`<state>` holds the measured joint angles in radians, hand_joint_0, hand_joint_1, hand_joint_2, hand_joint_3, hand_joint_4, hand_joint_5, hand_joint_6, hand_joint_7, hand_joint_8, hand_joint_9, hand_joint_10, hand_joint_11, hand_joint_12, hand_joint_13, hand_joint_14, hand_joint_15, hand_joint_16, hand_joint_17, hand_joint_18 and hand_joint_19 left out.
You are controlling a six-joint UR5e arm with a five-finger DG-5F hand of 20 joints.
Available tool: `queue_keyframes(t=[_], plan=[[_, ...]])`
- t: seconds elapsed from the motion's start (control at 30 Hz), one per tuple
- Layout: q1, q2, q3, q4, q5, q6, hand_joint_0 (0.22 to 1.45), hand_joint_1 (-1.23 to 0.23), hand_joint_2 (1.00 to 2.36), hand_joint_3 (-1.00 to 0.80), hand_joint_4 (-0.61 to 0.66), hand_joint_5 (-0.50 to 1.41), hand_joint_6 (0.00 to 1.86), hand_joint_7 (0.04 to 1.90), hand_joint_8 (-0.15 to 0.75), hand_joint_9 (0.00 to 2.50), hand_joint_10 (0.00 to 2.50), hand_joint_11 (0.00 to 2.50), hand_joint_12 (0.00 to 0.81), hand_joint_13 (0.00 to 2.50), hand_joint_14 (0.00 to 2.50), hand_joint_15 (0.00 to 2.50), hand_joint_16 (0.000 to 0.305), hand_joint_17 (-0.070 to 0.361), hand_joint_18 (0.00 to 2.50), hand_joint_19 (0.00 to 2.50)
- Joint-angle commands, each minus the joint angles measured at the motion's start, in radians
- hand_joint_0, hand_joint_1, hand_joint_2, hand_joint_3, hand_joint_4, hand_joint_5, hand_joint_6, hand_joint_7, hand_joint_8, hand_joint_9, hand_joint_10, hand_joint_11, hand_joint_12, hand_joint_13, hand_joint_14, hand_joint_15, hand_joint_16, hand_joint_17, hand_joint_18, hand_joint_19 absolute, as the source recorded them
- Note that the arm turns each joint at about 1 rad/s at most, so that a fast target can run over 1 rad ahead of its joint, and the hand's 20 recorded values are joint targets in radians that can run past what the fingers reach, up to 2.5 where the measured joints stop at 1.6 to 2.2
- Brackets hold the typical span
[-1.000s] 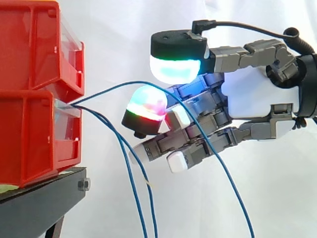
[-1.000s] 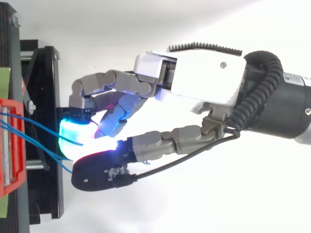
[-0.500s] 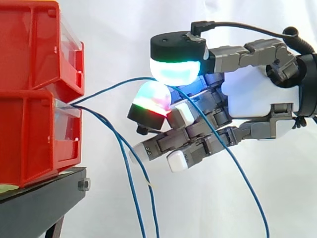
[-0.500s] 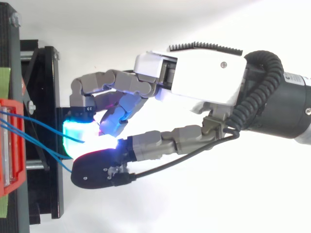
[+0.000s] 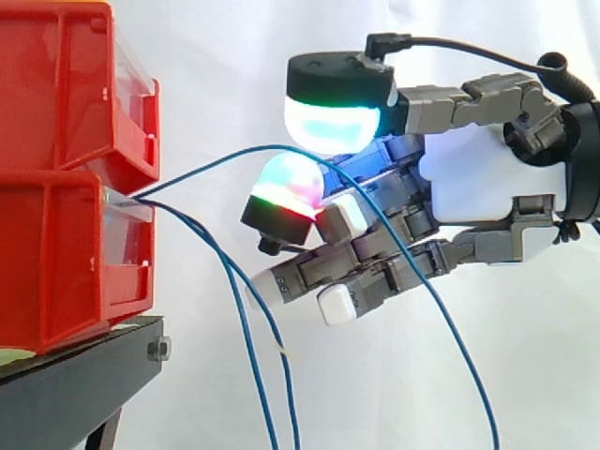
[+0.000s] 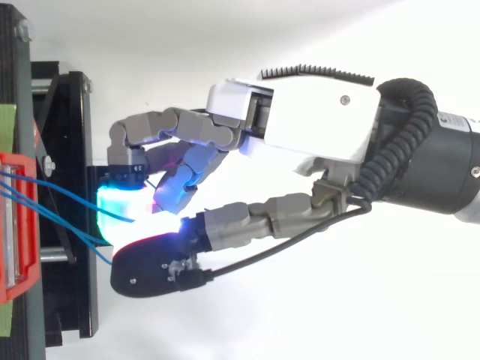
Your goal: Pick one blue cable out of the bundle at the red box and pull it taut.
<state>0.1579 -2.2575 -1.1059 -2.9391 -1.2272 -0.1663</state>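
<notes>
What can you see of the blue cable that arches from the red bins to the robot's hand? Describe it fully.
The blue cable is thin, smooth and flexible, like coated wire. It leaves the gap between the stacked red bins, arches up to the hand, where two glowing fingertips appear to pinch it, then droops across the hand and off the view's bottom edge. It is curved, not taut. Two other blue cables hang below it.

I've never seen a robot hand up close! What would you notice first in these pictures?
Probably the grey and white robot hand at the right, with its thick fingertips glowing cyan, green and red. They pinch a thin blue cable that arcs out of the stacked red plastic bins on the left, while two more blue cables hang loose below.
</notes>
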Motion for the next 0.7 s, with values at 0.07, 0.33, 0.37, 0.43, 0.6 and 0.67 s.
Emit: queue_keyframes(t=[0.07, 0.33, 0.37, 0.43, 0.6, 0.67], plan=[[0.000, -0.001, 0.000, 0.000, 0.000, 0.001, 0.55, -0.60, 1.01, -0.32, 0.30, -0.04, 0.55, 1.40, 0.378, 1.00, 0.02, 0.87, 0.436, 0.54, 0.01, 0.23, 0.061, 0.138, 0.70, 0.45], [0.000, 0.001, 0.001, 0.000, 0.002, -0.004, 0.61, -0.58, 1.01, -0.05, 0.59, -0.03, 0.50, 1.19, 0.376, 1.07, 0.01, 0.68, 0.473, 0.60, 0.01, 0.20, 0.070, 0.157, 0.79, 0.41], [0.000, -0.001, 0.000, 0.000, 0.003, -0.004, 0.61, -0.58, 1.01, -0.05, 0.61, -0.03, 0.50, 1.17, 0.372, 1.07, 0.01, 0.67, 0.473, 0.60, 0.00, 0.20, 0.070, 0.158, 0.79, 0.40], [0.000, -0.001, 0.001, 0.000, 0.003, -0.004, 0.61, -0.58, 1.01, -0.04, 0.63, -0.03, 0.50, 1.14, 0.370, 1.08, 0.01, 0.66, 0.477, 0.60, 0.01, 0.20, 0.071, 0.159, 0.80, 0.40], [0.000, -0.001, 0.000, 0.000, 0.003, -0.002, 0.62, -0.60, 1.01, -0.03, 0.60, -0.03, 0.50, 1.15, 0.384, 1.08, 0.02, 0.68, 0.479, 0.61, 0.01, 0.20, 0.071, 0.160, 0.81, 0.41], [0.000, 0.001, 0.000, 0.000, 0.003, -0.002, 0.62, -0.61, 1.01, -0.04, 0.59, -0.03, 0.50, 1.17, 0.381, 1.08, 0.01, 0.68, 0.476, 0.61, 0.00, 0.20, 0.071, 0.159, 0.81, 0.41]])
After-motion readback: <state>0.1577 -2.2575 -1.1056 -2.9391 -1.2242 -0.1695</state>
